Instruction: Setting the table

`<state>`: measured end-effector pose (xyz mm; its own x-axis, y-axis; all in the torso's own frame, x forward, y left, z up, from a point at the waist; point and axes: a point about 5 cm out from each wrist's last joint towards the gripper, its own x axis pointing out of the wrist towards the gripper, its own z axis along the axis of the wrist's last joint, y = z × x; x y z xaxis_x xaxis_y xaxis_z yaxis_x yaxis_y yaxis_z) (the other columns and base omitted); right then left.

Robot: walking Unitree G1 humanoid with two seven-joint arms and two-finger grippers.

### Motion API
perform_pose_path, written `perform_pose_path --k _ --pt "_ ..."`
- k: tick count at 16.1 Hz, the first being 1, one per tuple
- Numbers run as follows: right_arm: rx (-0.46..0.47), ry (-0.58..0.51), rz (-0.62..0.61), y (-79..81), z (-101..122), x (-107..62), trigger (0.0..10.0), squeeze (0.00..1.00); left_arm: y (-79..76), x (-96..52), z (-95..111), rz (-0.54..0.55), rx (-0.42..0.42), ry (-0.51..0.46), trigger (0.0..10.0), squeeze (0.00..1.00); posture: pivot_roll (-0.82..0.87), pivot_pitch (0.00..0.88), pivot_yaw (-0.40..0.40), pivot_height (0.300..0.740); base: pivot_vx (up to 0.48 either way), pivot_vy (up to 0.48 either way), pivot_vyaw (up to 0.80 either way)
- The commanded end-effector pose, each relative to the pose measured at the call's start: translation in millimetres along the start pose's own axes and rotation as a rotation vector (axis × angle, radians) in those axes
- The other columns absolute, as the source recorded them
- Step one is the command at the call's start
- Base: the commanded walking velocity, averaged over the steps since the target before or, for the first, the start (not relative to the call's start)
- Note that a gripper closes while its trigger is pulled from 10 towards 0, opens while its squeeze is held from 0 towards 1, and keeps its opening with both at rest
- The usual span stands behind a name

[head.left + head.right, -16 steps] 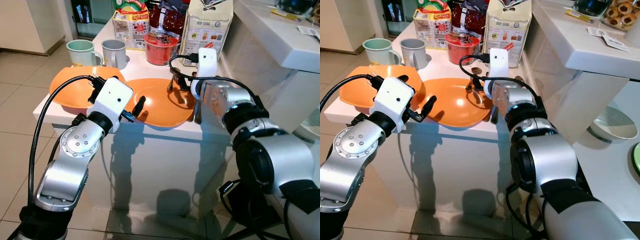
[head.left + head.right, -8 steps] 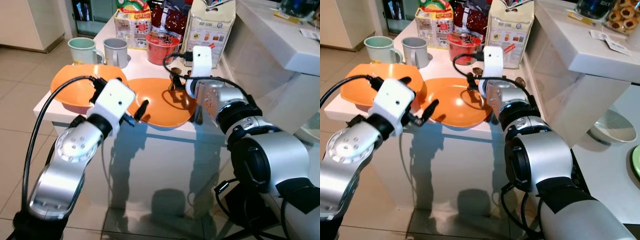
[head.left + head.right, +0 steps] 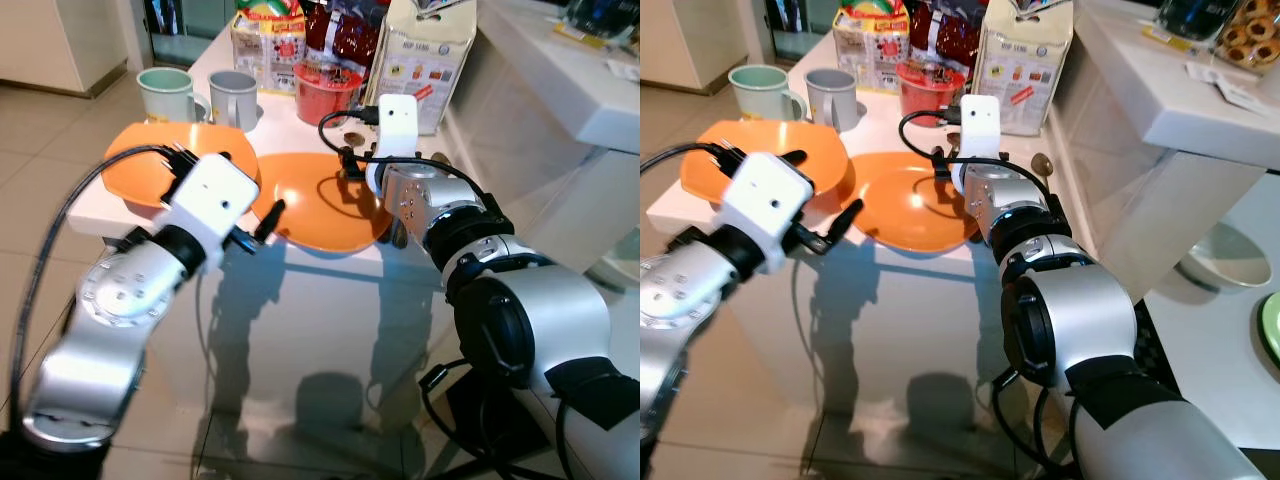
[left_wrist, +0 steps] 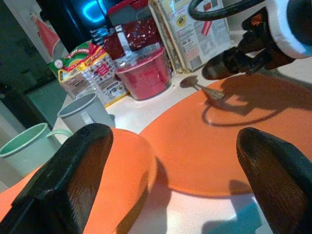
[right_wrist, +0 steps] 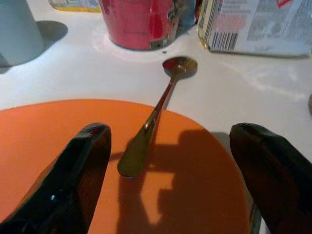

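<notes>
The left gripper [image 4: 170, 170] and right gripper [image 5: 168, 170], both spread wide, partly hide 2 orange plates [image 3: 320, 205]; 2 mugs [image 3: 232, 98], 2 spoons [image 5: 153, 117].

Reaching forward with both silver arms bent, left hand [image 3: 262, 222] and right hand [image 5: 173, 170] both holding fingers spread apart
</notes>
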<state>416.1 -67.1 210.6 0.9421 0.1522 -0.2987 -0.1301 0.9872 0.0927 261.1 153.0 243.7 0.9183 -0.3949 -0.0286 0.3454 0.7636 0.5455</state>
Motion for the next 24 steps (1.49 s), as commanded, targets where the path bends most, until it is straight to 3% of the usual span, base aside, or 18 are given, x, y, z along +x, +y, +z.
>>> perform_pose_path --k 1,5,10,18,19,20,21,23,24 --pt "0.027 -0.015 -0.017 -2.8 3.9 -0.2 10.0 0.00 2.6 -2.5 11.4 -0.013 0.014 -0.041 10.0 0.00 0.20 0.124 -0.141 0.740 0.000 0.000 0.00" --pt "0.026 -0.021 -0.003 3.8 0.1 0.2 10.0 0.00 16.6 -5.9 19.4 0.024 0.027 -0.059 10.0 0.00 0.21 0.181 -0.124 0.740 0.000 0.000 0.00" --pt "0.039 -0.113 0.066 23.9 12.2 -1.9 10.0 0.00 30.7 -12.3 28.9 0.096 0.041 -0.080 10.0 0.00 0.24 0.211 -0.134 0.740 0.000 0.000 0.00" --pt "0.051 -0.168 0.083 32.5 13.8 -3.0 10.0 0.00 27.3 -15.3 33.0 0.076 0.033 -0.094 10.0 0.00 0.25 0.207 -0.130 0.740 0.000 0.000 0.00" --pt "0.061 -0.171 0.109 33.5 12.3 -2.9 8.5 0.00 27.6 -15.7 33.3 0.076 0.032 -0.094 10.0 0.00 0.25 0.208 -0.130 0.740 0.000 0.000 0.00" --pt "0.068 -0.170 0.119 33.8 11.1 -2.8 8.5 0.00 27.8 -15.8 33.4 0.076 0.032 -0.094 10.0 0.00 0.25 0.208 -0.130 0.740 0.000 0.000 0.00" --pt "0.077 -0.167 0.127 33.9 10.1 -2.7 4.2 0.00 27.9 -16.0 33.8 0.076 0.029 -0.095 10.0 0.00 0.25 0.208 -0.130 0.740 0.000 0.000 0.00" --pt "0.072 -0.163 0.131 33.6 7.8 -2.5 0.1 0.00 26.9 -16.0 34.0 0.065 0.026 -0.095 10.0 0.00 0.25 0.208 -0.130 0.740 0.000 0.000 0.00" --pt "0.068 -0.161 0.132 33.6 6.8 -2.4 0.0 0.00 24.3 -15.6 33.8 0.039 0.015 -0.095 10.0 0.00 0.25 0.208 -0.128 0.740 0.000 0.000 0.00"
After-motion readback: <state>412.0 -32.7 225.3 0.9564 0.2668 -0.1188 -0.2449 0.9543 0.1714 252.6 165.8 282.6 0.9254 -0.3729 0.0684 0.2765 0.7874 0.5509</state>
